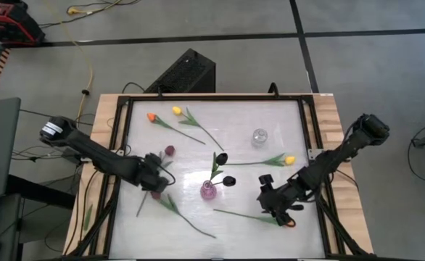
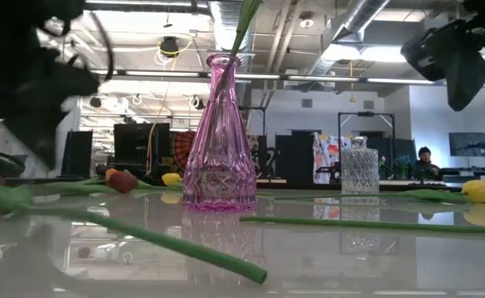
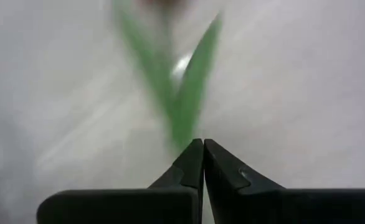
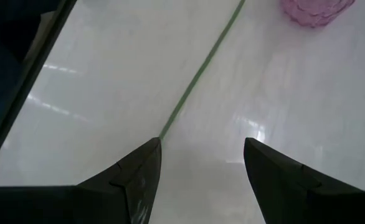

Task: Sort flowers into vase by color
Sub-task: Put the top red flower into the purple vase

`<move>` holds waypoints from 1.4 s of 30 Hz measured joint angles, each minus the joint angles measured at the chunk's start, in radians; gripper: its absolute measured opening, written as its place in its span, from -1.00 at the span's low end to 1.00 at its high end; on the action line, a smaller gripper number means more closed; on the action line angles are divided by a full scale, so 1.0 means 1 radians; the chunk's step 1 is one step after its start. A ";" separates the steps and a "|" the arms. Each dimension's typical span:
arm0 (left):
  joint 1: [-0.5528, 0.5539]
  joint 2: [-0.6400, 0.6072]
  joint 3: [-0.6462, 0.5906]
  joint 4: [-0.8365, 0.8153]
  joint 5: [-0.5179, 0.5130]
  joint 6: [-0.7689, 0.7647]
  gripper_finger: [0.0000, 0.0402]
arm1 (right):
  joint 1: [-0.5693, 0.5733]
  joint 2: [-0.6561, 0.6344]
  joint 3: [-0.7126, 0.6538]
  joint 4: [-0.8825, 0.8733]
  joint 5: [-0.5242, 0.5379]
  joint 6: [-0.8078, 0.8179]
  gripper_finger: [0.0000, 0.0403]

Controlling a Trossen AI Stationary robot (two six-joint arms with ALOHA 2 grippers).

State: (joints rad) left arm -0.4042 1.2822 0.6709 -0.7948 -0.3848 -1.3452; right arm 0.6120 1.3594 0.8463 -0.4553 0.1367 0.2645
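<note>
Counter: white top in a dark frame, both arms reaching in from the sides.
Left claw: low over the counter, left of the pink vase, close to a maroon tulip. Fingers pressed together tip to tip; green stem and leaves lie just ahead of the tips, blurred. Cannot tell whether the stem is pinched.
Right claw: right of the pink vase, low over the counter. Fingers spread wide, nothing between them; a bare green stem runs on the counter ahead of the gap.
Pink vase: upright, near mid-counter; holds two dark tulips, heads leaning out to the right.
Clear vase: upright, farther back and to the right, well apart from the pink one.
Maroon tulip: head lies on the counter just behind the left claw.
Orange tulip: lying flat, back left.
Yellow tulip A: lying flat beside the orange one.
Yellow tulip B: lying flat, right of centre, between the two vases and the right arm.
Loose stems: one with leaves on the near left; one on the near side by the right claw.
</note>
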 joint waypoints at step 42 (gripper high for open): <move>0.001 0.132 0.006 0.000 0.123 -0.120 -0.18 | -0.090 0.000 0.000 0.093 -0.007 -0.056 0.27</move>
State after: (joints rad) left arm -0.4030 1.4146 0.6769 -0.7951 -0.2619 -1.4656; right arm 0.5222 1.3590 0.8463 -0.3618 0.1301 0.2089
